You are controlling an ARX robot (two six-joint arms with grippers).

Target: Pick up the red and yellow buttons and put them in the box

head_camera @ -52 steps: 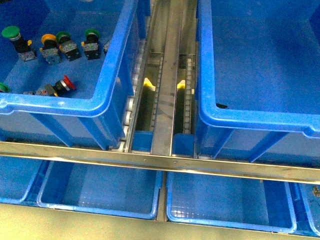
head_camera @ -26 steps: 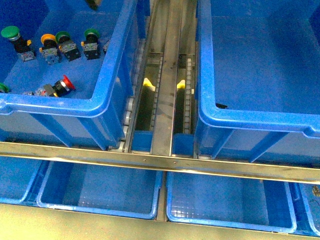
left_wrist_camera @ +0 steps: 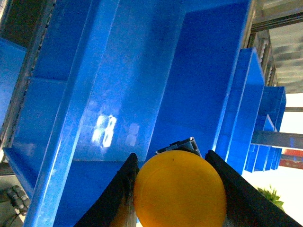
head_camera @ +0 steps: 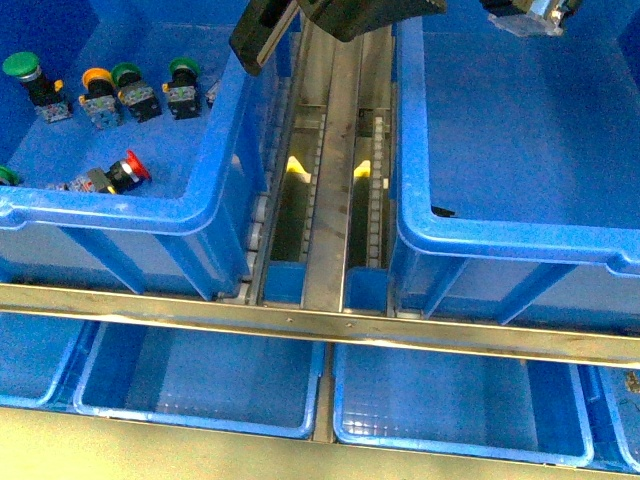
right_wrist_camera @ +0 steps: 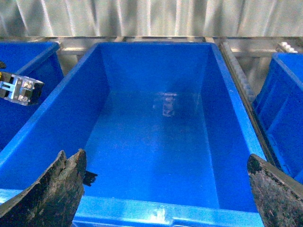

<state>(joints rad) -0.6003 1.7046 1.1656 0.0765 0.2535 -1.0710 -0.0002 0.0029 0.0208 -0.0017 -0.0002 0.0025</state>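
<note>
My left gripper (left_wrist_camera: 171,157) is shut on the yellow button (left_wrist_camera: 180,194). Its round cap fills the space between both fingers, with its grey block behind, above the blue box (left_wrist_camera: 142,94). In the front view the left arm (head_camera: 270,25) crosses the top edge. A grey block (head_camera: 525,15) hangs over the box (head_camera: 420,230). The red button (head_camera: 128,170) lies on its side in the left crate (head_camera: 215,170). A second yellow button (head_camera: 97,82) stands there too. My right gripper (right_wrist_camera: 163,166) is open over the box's near rim (right_wrist_camera: 161,215), holding nothing.
Several green-capped buttons (head_camera: 22,68) share the left crate. A metal roller track (head_camera: 330,180) runs between the two crates. A steel rail (head_camera: 320,325) crosses in front, with shallow blue trays (head_camera: 200,375) below. A small black speck (head_camera: 441,212) lies in the box's near corner.
The left arm and a grey block have come into the top of the front view, over the track and the box. The buttons in the left crate have not moved.
</note>
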